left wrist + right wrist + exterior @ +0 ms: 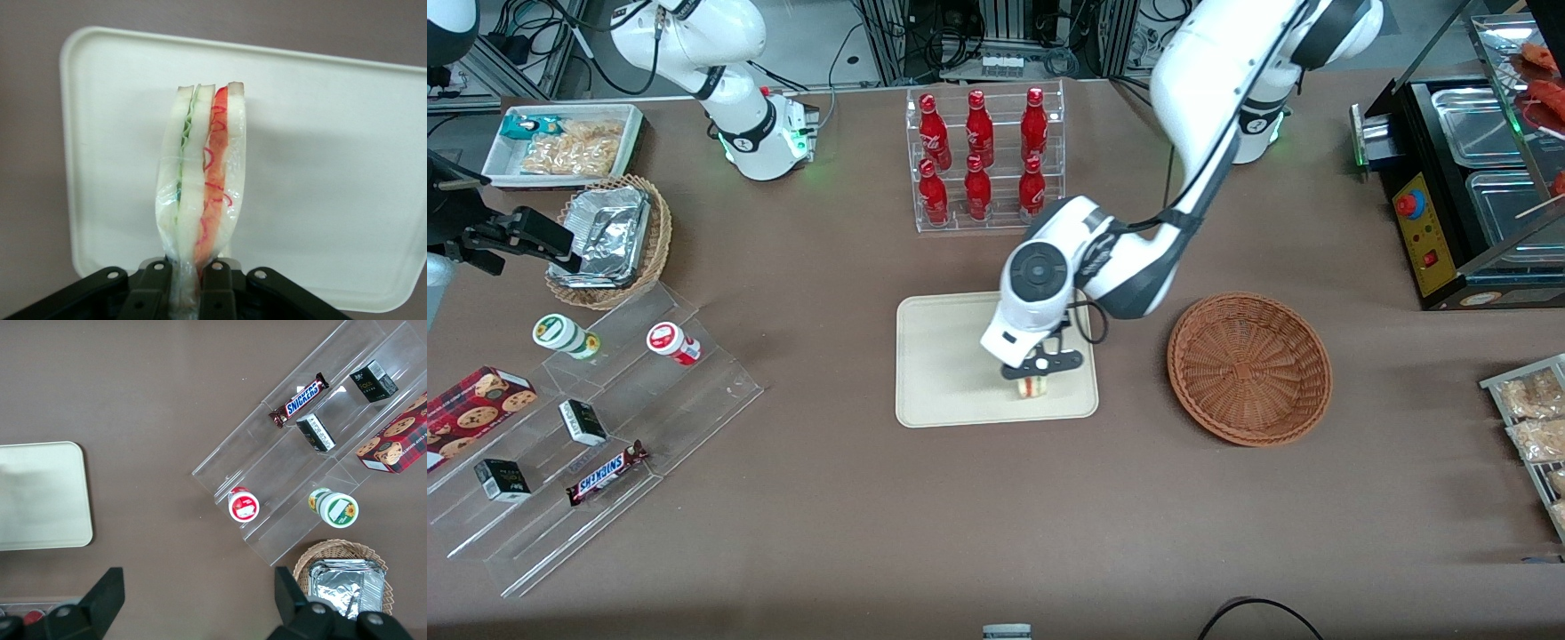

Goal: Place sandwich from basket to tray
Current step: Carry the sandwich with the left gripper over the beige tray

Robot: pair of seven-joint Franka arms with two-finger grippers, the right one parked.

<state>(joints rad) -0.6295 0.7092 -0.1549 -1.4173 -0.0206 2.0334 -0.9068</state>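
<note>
The table [800,498] is wide and covered in plain brown, and the work happens near its middle. On it the tray [943,373] lies flat, cream and bare, with a low rim. The basket [1249,367] stands beside the tray, toward the working arm's end of the table, and it holds nothing now.

The gripper [1039,366] hangs over the tray, close to the tray middle, slightly toward the basket. Its fingers [215,287] are pressed together on the sandwich [1034,388], pinching the wrapped narrow end. In the wrist view the sandwich [200,180] points away from the fingers, with 3 pale bread layers and green and red filling between them. The tray [333,147] fills the ground under it. I cannot tell if the sandwich already touches the tray or is just above it.

I judge that the step in hand is the setting down. To do it well, the arm should lower gently until the sandwich meets the tray, then spread the fingers slowly. The wrap looks thin and smooth, so it may cling to a finger. The sandwich is narrow and may tip onto its side when released, which is fine if it stays inside the rim. A small move toward the tray middle would give more margin from the edge.

Farther from the front camera than the tray stands a clear rack with 6 red bottles [980,160].
</note>
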